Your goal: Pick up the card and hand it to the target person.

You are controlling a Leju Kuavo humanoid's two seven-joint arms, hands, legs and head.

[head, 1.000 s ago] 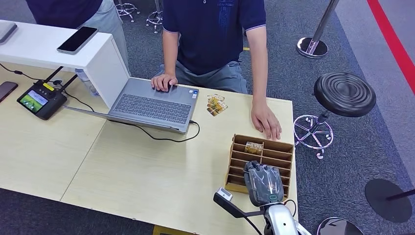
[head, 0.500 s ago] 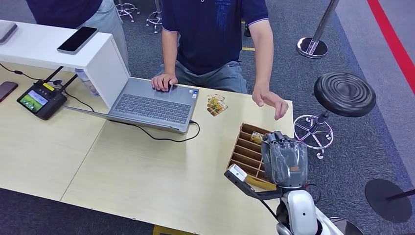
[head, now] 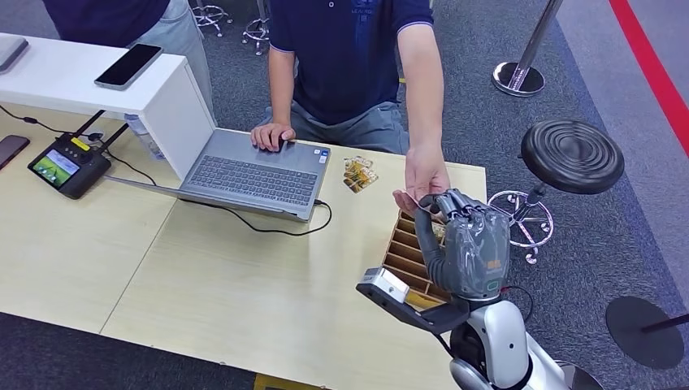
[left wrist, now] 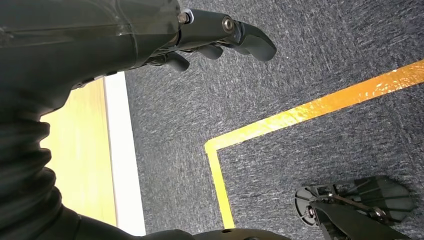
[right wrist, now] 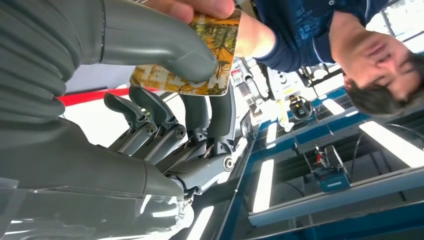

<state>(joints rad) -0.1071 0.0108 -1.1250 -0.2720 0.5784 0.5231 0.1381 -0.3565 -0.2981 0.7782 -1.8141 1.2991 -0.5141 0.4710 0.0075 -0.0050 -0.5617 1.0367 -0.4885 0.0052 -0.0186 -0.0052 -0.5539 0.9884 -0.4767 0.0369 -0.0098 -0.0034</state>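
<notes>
My right hand is raised above the wooden card organizer at the table's right end. In the right wrist view its thumb and a finger pinch a yellow-orange printed card. The seated person in a dark blue shirt reaches a hand to my fingertips, and their fingers grip the card's far edge. My left hand hangs beside the table over grey carpet, fingers loosely bent and holding nothing.
More cards lie on the table beside an open laptop, where the person's other hand rests. A controller and a white shelf with a phone stand at the left. A black stool is off the table's right edge.
My right hand rose from the organizer with the card. The person's hand lifted off the table, swung over and took hold of the card's edge.
</notes>
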